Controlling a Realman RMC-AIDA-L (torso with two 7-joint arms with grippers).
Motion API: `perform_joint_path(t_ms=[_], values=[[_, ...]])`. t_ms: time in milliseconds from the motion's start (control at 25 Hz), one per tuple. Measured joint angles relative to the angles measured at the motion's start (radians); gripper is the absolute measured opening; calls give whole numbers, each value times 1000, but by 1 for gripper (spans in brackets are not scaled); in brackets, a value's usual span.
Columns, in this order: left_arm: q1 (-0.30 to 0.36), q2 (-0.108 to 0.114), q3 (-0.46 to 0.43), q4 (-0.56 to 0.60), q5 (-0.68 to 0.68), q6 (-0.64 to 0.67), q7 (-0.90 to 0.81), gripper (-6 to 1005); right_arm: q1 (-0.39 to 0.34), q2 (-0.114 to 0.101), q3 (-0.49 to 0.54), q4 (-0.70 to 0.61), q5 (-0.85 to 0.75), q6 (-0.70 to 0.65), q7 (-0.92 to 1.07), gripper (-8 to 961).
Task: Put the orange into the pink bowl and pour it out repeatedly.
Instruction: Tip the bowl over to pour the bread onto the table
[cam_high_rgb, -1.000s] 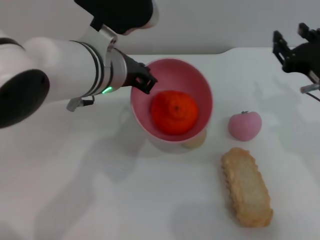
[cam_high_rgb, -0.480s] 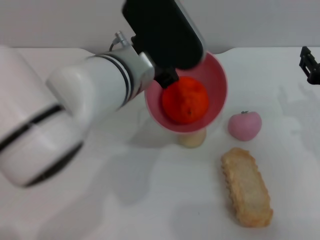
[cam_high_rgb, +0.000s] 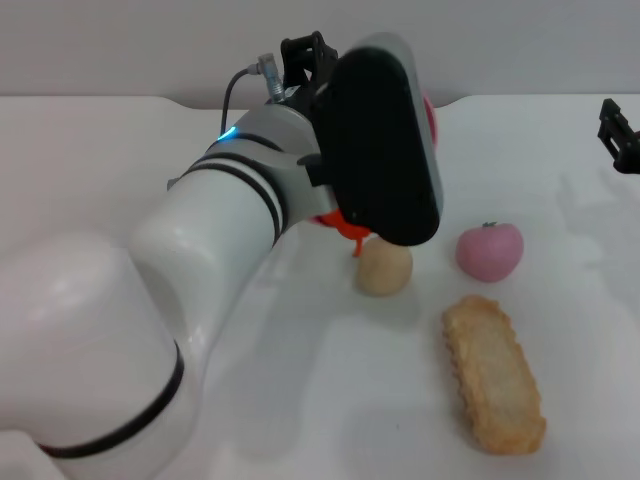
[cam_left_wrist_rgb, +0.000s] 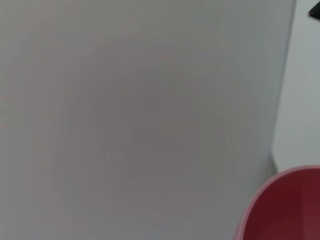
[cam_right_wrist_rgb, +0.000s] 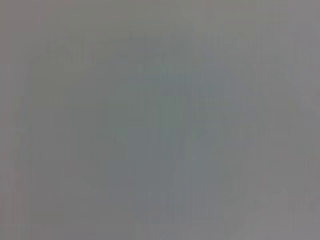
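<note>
Head view: the left arm (cam_high_rgb: 300, 190) hides most of the bowl (cam_high_rgb: 431, 118), raised and tipped; the orange (cam_high_rgb: 350, 228) peeks out below. The left jaws are nearly closed. Both seem light and rigid (rim grip suits).

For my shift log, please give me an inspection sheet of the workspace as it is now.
Surface: white table.
Job's things: pink bowl raised, mostly hidden behind the left arm; only a sliver of the orange shows below the arm.
Clutter: beige ball, pink fruit, bread piece on the table.
Grippers: left gripper partly hidden; right gripper at the table's right edge.
Cables: grey cable on the left wrist.
Surroundings: plain grey wall.
</note>
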Motion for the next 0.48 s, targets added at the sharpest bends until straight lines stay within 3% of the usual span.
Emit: perform_joint_path(t_ms=[120,160,480], values=[[8,0,11,-26,73,21,-39,40,1,0,1,5,0,0,0,561],[11,0,24,-53,152,26,-86,40,1,0,1,6,0,1,1,562],[8,0,68,-119,307,37,-154,40,4,0,1,4,0,1,11,568]])
